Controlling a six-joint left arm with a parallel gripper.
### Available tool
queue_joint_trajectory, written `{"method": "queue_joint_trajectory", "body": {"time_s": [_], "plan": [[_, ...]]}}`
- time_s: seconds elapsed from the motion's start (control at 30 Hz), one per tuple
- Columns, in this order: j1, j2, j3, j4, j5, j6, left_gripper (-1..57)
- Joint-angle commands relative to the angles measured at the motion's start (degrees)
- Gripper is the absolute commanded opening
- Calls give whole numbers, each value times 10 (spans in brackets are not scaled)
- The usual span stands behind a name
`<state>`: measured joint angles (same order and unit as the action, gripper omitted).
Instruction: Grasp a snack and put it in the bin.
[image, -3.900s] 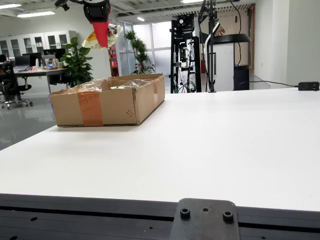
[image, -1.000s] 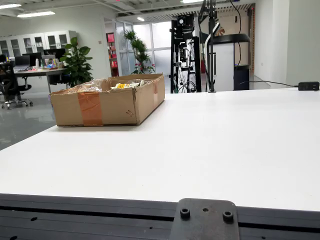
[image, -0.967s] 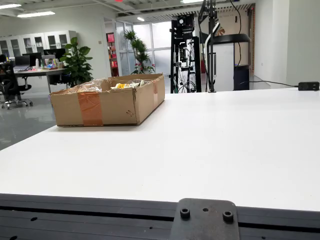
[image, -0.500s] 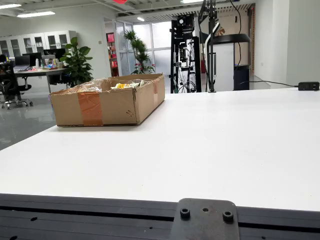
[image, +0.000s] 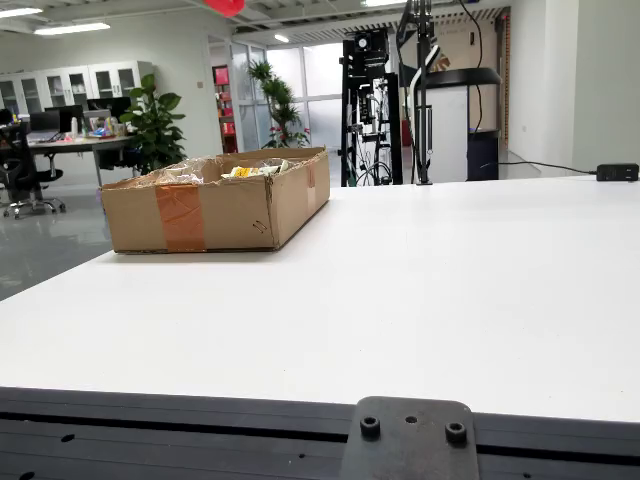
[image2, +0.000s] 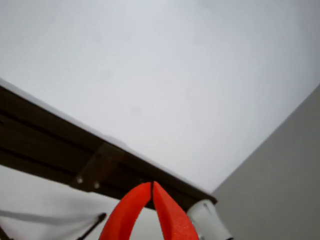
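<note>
A shallow cardboard box (image: 215, 205) patched with orange tape stands on the white table (image: 450, 290) at the far left of the fixed view. Crinkled snack wrappers (image: 250, 170), yellow and clear, show above its rim. No snack lies on the bare tabletop in either view. In the gripper view my red gripper (image2: 151, 185) is at the bottom with its two fingertips touching, shut, with nothing between them. It hangs over the table's dark edge rail (image2: 60, 150). A bit of red (image: 226, 5) shows at the top edge of the fixed view, high above the box.
A metal bracket with screws (image: 408, 440) sits on the near table rail. A black stand with cables (image: 420, 90) and a black adapter (image: 617, 172) are at the table's far edge. Office desks and plants stand behind the box.
</note>
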<state>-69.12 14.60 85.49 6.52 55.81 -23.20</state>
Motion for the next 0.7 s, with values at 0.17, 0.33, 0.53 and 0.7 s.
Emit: {"method": "queue_joint_trajectory", "body": {"time_s": [0.17, 0.33, 0.53, 0.7], "plan": [[32, 0, -1, 2, -36, 0, 3], [50, 0, -1, 3, -41, 11, 3], [62, 0, -1, 3, -42, 16, 3], [59, 0, -1, 3, -43, 17, 4]]}}
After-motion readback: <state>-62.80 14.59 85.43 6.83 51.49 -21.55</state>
